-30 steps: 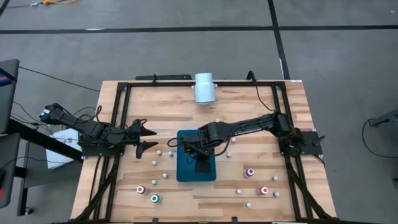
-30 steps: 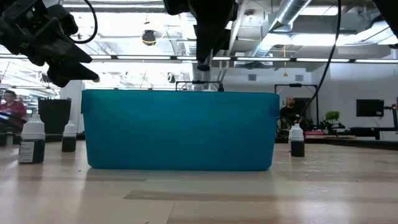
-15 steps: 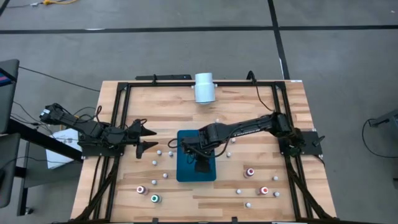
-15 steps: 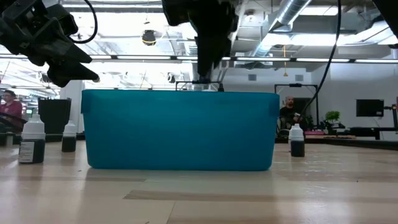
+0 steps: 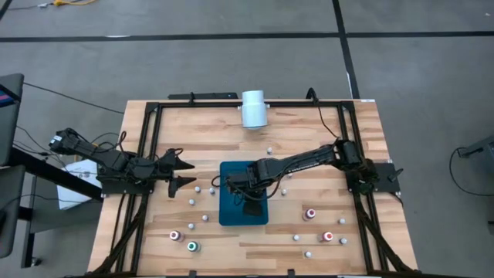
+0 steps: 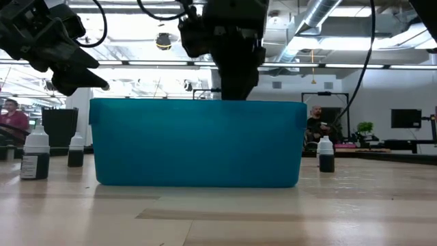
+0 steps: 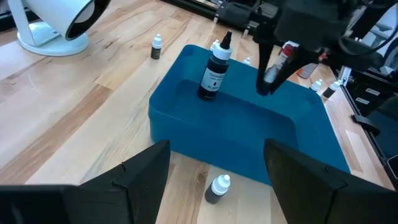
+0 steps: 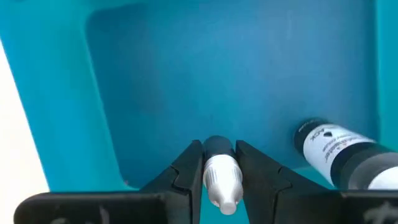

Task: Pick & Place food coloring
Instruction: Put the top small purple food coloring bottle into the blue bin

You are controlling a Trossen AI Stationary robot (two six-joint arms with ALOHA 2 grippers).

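My right gripper (image 8: 219, 150) points down into the teal tray (image 5: 231, 215) and is shut on a small dark food coloring bottle (image 8: 217, 144) with a white cap. A second bottle (image 7: 214, 68) stands on its base on the tray floor at the far end. Several more bottles stand loose on the table around the tray, some white-topped (image 5: 197, 188), some red-topped (image 5: 310, 213), one green-topped (image 5: 192, 246). My left gripper (image 5: 181, 171) waits open at the table's left side, pointing toward the tray. My right gripper pinches the bottle between its two fingers (image 8: 189, 165), which lie on either side of its white cap (image 8: 222, 183) and upper body. The fingers come from above, pointing down. The bottle hangs upright, cap up, inside the tray; whether its base touches the floor I cannot tell.
A large white cylinder (image 5: 253, 108) lies at the table's far edge. A black frame (image 5: 147, 154) runs around the work area. Loose bottles stand at the near left (image 5: 174, 235) and near right (image 5: 327, 236). People show in the room behind (image 6: 8, 113).
My right gripper has gone down with the bottle, from above the tray's rim to below it, staying shut.
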